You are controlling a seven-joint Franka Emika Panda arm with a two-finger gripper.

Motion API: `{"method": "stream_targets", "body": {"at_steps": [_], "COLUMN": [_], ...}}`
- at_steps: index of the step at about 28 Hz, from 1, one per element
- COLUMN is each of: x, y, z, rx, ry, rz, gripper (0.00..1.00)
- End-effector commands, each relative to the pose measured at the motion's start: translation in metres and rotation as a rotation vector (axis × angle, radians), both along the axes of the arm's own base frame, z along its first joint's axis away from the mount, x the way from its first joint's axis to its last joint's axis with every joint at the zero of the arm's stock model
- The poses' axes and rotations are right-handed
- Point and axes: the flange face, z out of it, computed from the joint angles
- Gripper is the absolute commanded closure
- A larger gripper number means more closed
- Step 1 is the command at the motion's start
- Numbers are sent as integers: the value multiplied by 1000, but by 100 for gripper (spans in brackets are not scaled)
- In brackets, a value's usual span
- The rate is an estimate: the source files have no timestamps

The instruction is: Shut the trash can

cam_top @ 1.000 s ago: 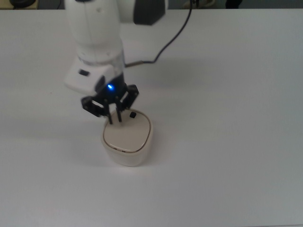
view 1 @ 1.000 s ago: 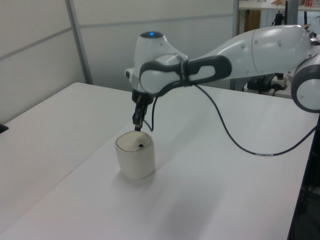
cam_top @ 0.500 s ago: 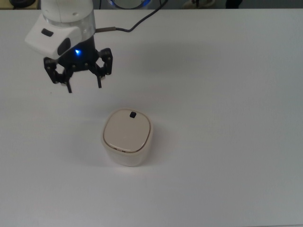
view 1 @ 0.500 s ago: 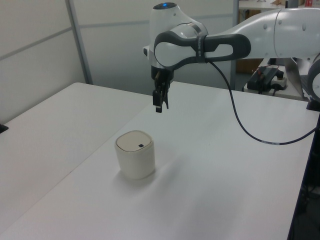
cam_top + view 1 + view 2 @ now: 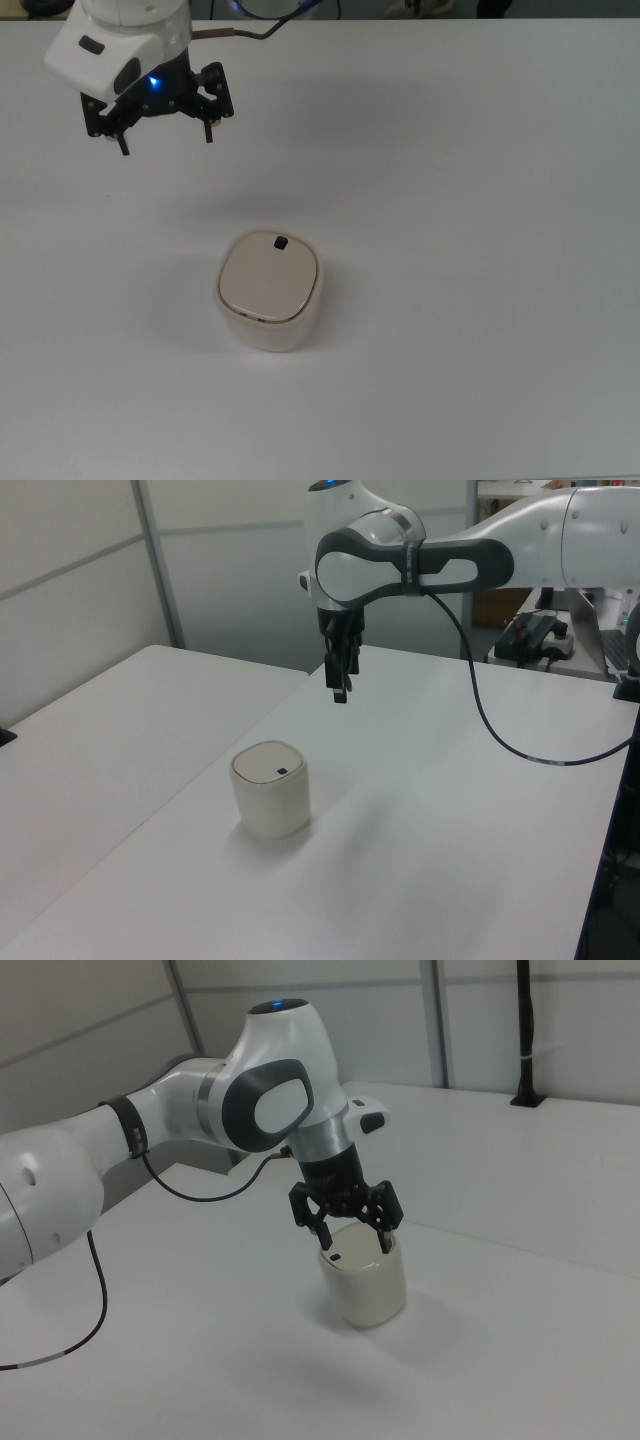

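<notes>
**Lid is sitting flat; gripper is hanging clear and empty**

Your gripper [image 5: 165, 140] is hanging above the table [image 5: 480, 200] with its fingers spread wide and pointing down, and nothing is sitting between them. In the top view it is lying at about 10 o'clock from the trash can [image 5: 269, 291], well apart from it; the left view is showing the same gap, with the gripper [image 5: 340, 690] raised above and beyond the trash can [image 5: 270, 790]. The trash can is standing upright near the middle of the table.

Its lid [image 5: 268, 280] is looking level with the rim all round, and the small black knob [image 5: 280, 242] is sitting at the lid's 12 o'clock edge in the top view. Judging from that, the closing is looking done, so the step in hand is most likely a retreat. You are best off keeping the fingers high and away from the knob so that nothing catches and lifts the lid again. If you are wanting to confirm the closure, a light press straight down on the lid's centre is safer than a push at an edge, which could tip or slide so light a bin.

In the right view the gripper [image 5: 347, 1222] is overlapping the top of the trash can [image 5: 365, 1285], hiding only bits of the lid's edge there. The hinge is too small to make out in any view, and whether the lid is fully latched cannot be told.
</notes>
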Motion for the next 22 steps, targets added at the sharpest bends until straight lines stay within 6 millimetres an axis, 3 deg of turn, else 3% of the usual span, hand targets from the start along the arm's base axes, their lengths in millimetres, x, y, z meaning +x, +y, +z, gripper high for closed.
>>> {"method": "stream_targets", "body": {"at_steps": [1,12,22], "x": [-9,-7,-9], "y": [0,1,12], "z": [-2,-3,13], "rx": [38,72,89], "ry": [31,18,-8], "rz": [2,-21,-70], "gripper": [0,0,0]}}
